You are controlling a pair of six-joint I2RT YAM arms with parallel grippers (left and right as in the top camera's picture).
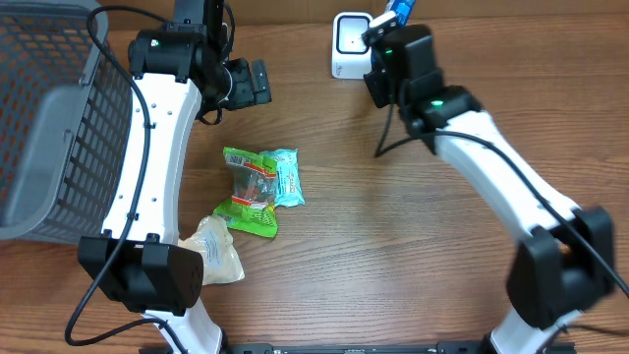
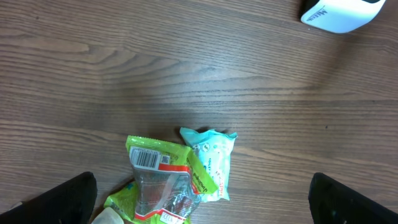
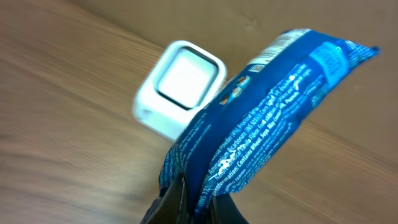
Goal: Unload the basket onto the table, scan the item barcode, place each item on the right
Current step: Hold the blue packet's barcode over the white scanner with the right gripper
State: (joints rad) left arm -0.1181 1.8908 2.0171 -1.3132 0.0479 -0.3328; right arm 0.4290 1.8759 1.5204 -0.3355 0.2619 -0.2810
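Shows right gripper (image 3: 196,200) pinching lower end of blue packet (image 3: 273,106), tilted, just beside white scanner (image 3: 180,87). Shows left gripper (image 1: 251,83) spread wide and empty above table (image 1: 393,226), with green packet (image 2: 161,180) and teal packet (image 2: 211,158) touching below; basket (image 1: 59,118) at left.

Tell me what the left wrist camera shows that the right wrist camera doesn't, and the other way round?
Only the left wrist view: a green packet with its barcode face up and a pale teal packet against it, both lying on the table, with the left gripper wide open above them. Only the right wrist view: a blue packet pinched in the shut right gripper, held near the white scanner. Both: that white scanner and the wooden table.
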